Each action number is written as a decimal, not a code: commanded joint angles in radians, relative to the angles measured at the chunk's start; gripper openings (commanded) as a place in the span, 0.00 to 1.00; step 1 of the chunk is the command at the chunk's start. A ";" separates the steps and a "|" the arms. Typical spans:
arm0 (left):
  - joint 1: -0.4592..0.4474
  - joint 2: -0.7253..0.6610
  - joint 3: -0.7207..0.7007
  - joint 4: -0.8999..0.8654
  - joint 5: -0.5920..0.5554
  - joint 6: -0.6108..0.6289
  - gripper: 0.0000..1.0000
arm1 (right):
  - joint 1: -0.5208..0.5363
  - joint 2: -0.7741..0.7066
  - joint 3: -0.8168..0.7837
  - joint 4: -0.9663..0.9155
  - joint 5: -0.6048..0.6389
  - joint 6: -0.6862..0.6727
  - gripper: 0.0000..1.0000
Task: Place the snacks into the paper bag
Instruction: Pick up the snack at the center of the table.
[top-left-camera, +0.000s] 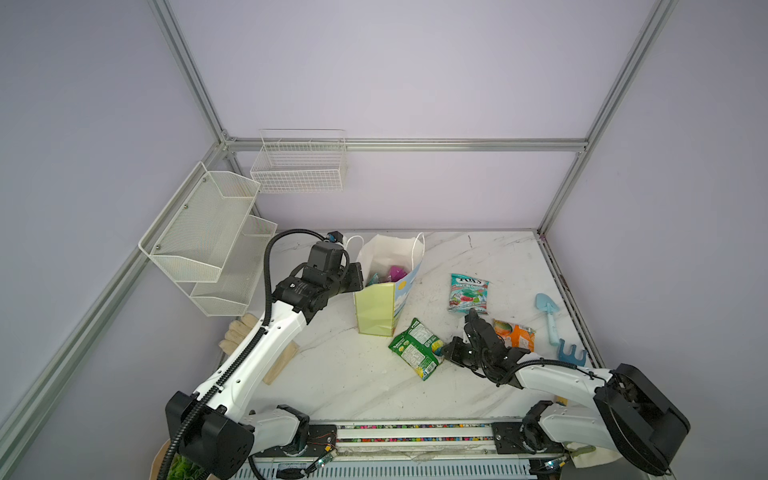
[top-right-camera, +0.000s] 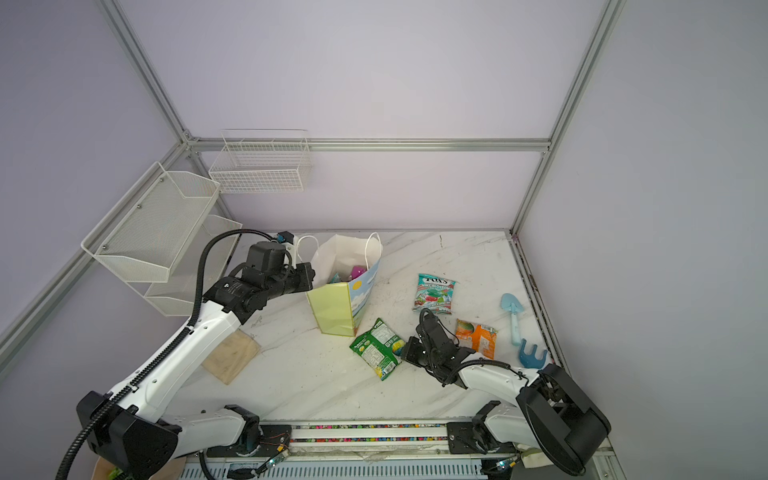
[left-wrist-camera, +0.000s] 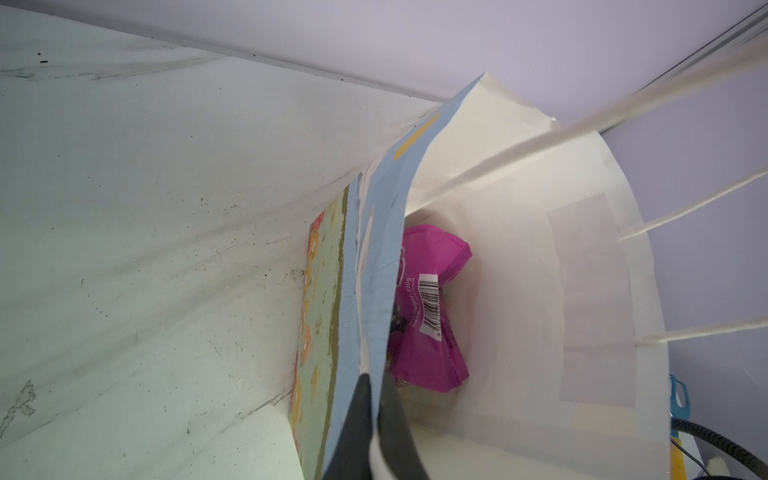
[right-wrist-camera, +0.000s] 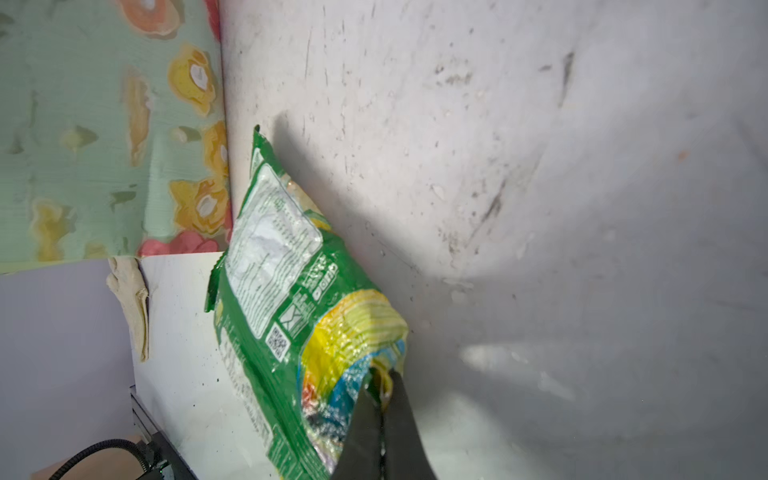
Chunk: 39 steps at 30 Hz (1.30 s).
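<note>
While the paper bag (top-left-camera: 376, 307) stands upright on the marble-veined counter (top-left-camera: 353, 382), its mouth gapes open. It has a matte white inside, a creased pale yellow-green side, a blue sky-print face and white cord handles. The left gripper (left-wrist-camera: 371, 384) is pinched together on the bag's blue-faced rim. A crumpled glossy purple packet (left-wrist-camera: 432, 307) lies inside, with a teal packet (top-left-camera: 373, 279) beside it. The right gripper (right-wrist-camera: 384, 380) is clamped on a corner of the crinkled green packet (right-wrist-camera: 282, 291), which lies near the bag's base. A teal FOX'S packet (top-left-camera: 468, 293) and an orange packet (top-left-camera: 515, 336) lie flat, apart from the bag.
</note>
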<state>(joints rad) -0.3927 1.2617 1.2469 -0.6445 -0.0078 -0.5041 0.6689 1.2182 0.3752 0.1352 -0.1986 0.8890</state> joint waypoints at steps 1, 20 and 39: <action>0.012 -0.051 -0.026 0.097 -0.004 0.006 0.00 | 0.007 -0.065 0.012 -0.043 0.034 0.005 0.00; 0.015 -0.050 -0.026 0.100 0.009 0.006 0.00 | 0.007 -0.353 0.337 -0.347 0.135 -0.128 0.00; 0.014 -0.048 -0.033 0.100 0.011 0.010 0.00 | 0.006 -0.228 0.866 -0.488 0.185 -0.287 0.00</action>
<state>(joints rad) -0.3874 1.2560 1.2449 -0.6453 0.0017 -0.5037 0.6708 0.9741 1.1629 -0.3569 -0.0296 0.6540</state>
